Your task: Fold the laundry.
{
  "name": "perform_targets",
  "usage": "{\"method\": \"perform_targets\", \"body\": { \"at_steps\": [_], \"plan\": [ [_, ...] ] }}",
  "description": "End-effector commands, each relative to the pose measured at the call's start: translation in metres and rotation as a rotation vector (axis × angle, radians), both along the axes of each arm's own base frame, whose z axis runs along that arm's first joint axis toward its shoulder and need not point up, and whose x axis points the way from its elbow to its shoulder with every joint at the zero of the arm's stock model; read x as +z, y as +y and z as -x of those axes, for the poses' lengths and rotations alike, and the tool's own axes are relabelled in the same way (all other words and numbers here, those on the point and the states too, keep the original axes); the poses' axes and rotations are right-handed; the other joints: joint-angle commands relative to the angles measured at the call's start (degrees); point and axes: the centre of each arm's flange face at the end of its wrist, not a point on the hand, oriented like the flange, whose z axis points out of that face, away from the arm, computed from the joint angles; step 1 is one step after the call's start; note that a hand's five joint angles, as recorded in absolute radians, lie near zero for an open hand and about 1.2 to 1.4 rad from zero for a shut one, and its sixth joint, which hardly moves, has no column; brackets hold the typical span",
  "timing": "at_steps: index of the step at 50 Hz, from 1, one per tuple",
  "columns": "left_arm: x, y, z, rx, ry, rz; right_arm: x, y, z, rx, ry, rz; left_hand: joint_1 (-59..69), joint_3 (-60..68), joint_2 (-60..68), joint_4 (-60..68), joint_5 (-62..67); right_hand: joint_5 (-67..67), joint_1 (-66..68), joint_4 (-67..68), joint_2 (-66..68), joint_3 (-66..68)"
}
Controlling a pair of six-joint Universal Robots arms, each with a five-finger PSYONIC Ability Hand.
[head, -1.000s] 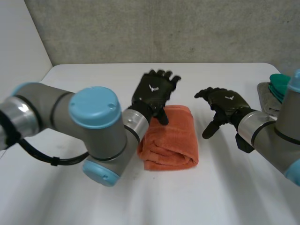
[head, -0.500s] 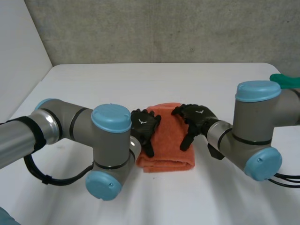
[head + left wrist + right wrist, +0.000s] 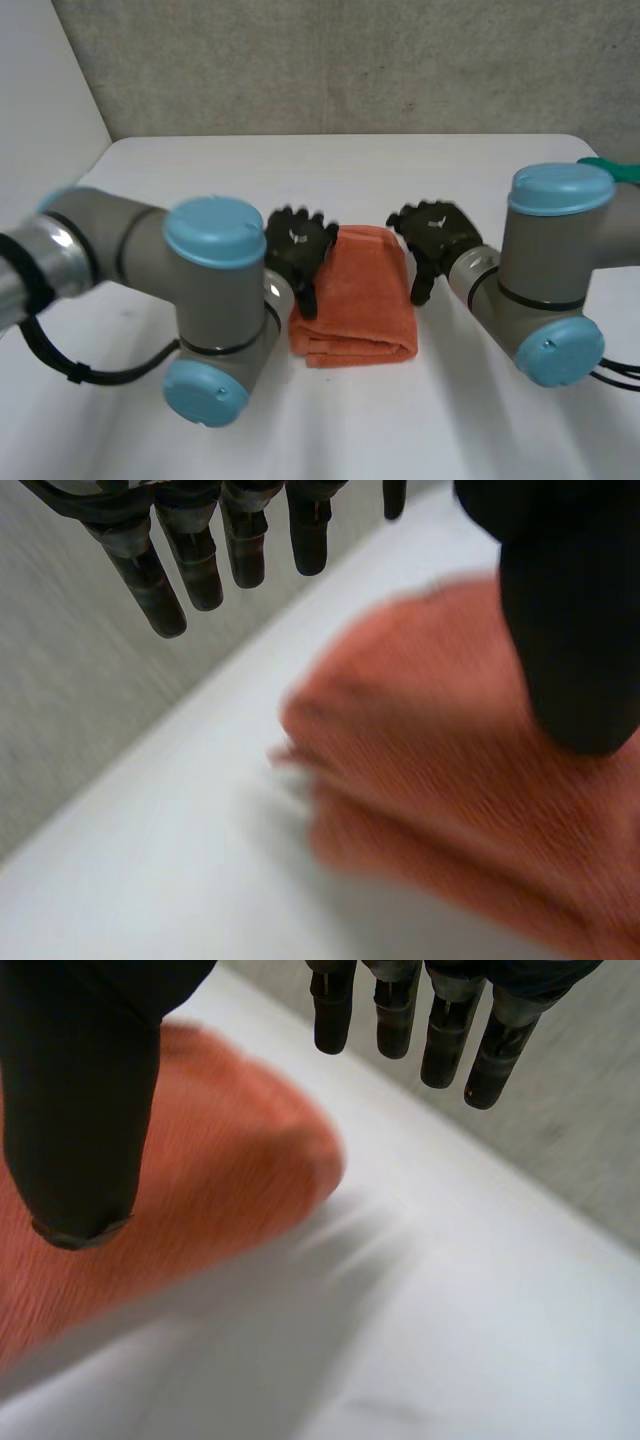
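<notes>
A folded orange towel (image 3: pixel 355 298) lies in the middle of the white table (image 3: pixel 320 170). My left hand (image 3: pixel 297 248) hovers at the towel's left edge with its fingers straight and spread, open and holding nothing. My right hand (image 3: pixel 437 232) hovers at the towel's right edge, likewise open. In the left wrist view the towel (image 3: pixel 440 780) lies under the thumb (image 3: pixel 570 630), with the fingers (image 3: pixel 190 550) reaching past its end over bare table. In the right wrist view the towel (image 3: pixel 220 1190) sits below the thumb (image 3: pixel 80 1110) and the fingers (image 3: pixel 430 1020) hang clear of it.
A green item (image 3: pixel 605 170) lies on a grey cloth at the table's far right edge, behind my right arm. A grey wall stands behind the table. Both elbows sit low over the table on either side of the towel.
My left hand has drawn back toward me and down, from above the towel's far end to its left edge; my right hand has come down a little beside its right edge. The towel has not moved.
</notes>
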Motion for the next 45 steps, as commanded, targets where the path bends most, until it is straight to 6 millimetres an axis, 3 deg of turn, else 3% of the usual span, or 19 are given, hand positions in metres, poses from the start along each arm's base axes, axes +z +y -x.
{"method": "perform_targets", "body": {
  "at_steps": [1,8,13,16,31,38,45],
  "plan": [
    [0.085,0.005,-0.011,-0.142,0.172,0.105,0.033,0.031,0.008,-0.025,-0.08,0.18,-0.1,-1.3,-0.8,-1.0,-1.8,-3.8,-0.1,-3.3,-2.8,-1.9],
    [0.104,0.007,-0.032,-0.326,0.195,-0.041,0.001,0.082,0.001,0.062,-0.047,0.117,0.0,-1.1,-0.6,-0.9,-1.6,-3.8,-0.1,-3.3,-2.8,-1.9],
    [0.105,0.002,-0.043,-0.378,0.192,-0.118,-0.024,0.098,-0.005,0.106,-0.023,0.082,0.2,-0.9,-0.5,-0.7,-1.4,-3.8,-0.1,-3.3,-2.8,-1.9],
    [0.106,0.0,-0.045,-0.37,0.192,-0.119,-0.043,0.098,-0.01,0.117,-0.007,0.066,0.2,-0.9,-0.5,-0.7,-1.4,-3.8,-0.1,-3.3,-2.8,-1.9],
    [0.107,0.004,-0.044,-0.377,0.193,-0.118,-0.079,0.084,-0.026,0.168,0.098,0.159,0.0,-1.1,-0.6,-0.9,-1.6,-3.8,-0.1,-3.3,-2.8,-1.9],
    [0.105,0.004,-0.044,-0.375,0.192,-0.126,-0.086,0.077,-0.032,0.166,0.094,0.165,0.0,-1.1,-0.6,-0.9,-1.6,4.7,8.4,5.2,5.7,6.6],
    [0.104,0.005,-0.045,-0.374,0.191,-0.129,-0.079,0.068,-0.038,0.163,0.074,0.192,0.2,-0.9,-0.5,-0.7,-1.4,8.7,12.4,9.2,9.7,10.7]
  ]
}}
